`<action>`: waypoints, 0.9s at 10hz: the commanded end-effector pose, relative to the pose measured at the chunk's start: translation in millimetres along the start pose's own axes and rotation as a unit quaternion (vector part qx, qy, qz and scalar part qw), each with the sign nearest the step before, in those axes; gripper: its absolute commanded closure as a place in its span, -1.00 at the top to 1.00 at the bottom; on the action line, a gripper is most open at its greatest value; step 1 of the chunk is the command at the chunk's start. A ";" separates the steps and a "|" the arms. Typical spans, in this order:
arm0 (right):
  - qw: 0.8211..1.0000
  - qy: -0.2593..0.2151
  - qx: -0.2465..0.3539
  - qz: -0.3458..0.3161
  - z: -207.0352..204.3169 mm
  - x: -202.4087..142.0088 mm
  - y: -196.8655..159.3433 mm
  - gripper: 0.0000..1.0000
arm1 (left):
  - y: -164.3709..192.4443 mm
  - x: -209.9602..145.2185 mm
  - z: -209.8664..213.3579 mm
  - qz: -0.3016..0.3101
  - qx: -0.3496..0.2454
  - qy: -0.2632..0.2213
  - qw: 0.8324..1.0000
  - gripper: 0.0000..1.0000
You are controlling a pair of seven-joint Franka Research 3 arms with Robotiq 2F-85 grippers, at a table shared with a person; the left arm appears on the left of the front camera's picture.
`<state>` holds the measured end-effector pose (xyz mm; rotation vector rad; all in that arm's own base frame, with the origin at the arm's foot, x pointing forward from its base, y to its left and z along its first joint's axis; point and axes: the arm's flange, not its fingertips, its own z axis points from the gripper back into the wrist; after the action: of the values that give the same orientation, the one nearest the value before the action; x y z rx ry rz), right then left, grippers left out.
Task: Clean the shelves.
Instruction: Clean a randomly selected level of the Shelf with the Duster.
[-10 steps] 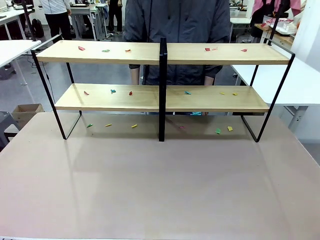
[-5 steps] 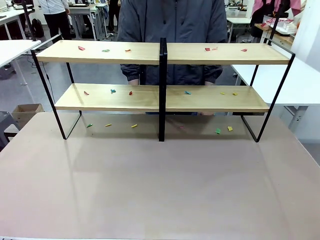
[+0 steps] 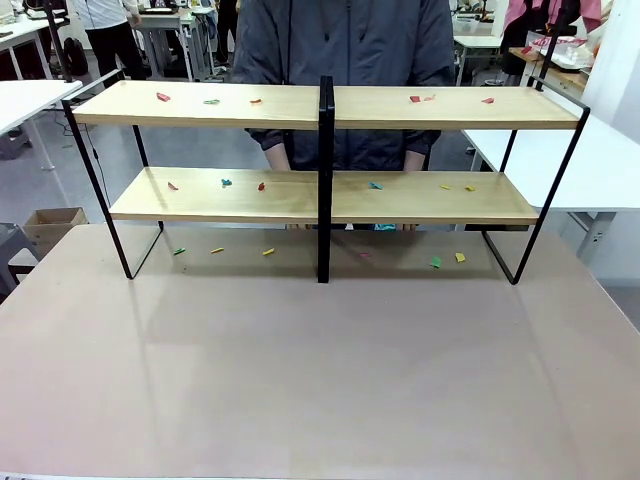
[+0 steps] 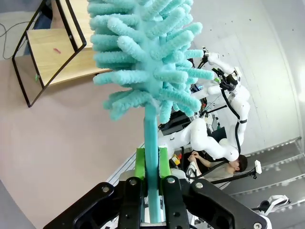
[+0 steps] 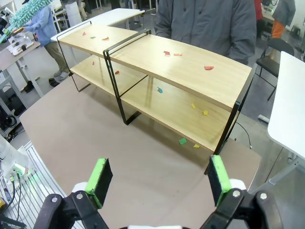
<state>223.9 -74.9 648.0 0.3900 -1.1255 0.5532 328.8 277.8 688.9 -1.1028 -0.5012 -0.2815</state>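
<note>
A pinkish-brown table [image 3: 320, 380] in a busy workroom carries the shelves [image 3: 200, 196], which are dotted with litter.
The shelves stand at the table's far side, both light-wood boards level on the black frame, with a person [image 3: 345, 60] in a dark jacket just behind them. Small coloured scraps [image 3: 436, 262] lie on the upper board, the lower board and the table beneath. The left end effector [image 4: 151, 162] is clenched on the handle of a fluffy teal duster [image 4: 147, 57], whose head rises above the green pads, well apart from the rack. The right end effector [image 5: 159, 179] hangs over the table's near part, released, its pads spread wide.
</note>
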 end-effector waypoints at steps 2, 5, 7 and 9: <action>1.000 -0.003 0.004 0.001 -0.3 0.4 0.4 1.00 | 0.0 0.0 0.0 0.000 0.000 0.000 1.000 -0.75; 1.000 -0.003 0.004 0.001 -0.3 0.4 0.4 1.00 | -45.4 -58.6 -38.2 -0.154 -0.048 0.302 0.940 -0.75; 1.000 -0.003 0.004 0.001 -0.3 0.4 0.4 1.00 | -55.2 -90.8 -101.8 -0.175 -0.089 0.383 0.903 -0.75; 1.000 -0.003 0.004 0.001 -0.3 0.4 0.4 1.00 | -66.8 -106.6 -182.7 -0.173 -0.105 0.486 0.850 -0.75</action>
<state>223.7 -74.7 648.2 0.3888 -1.1258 0.5535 254.9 80.8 598.8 -0.9496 0.1671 -1.1116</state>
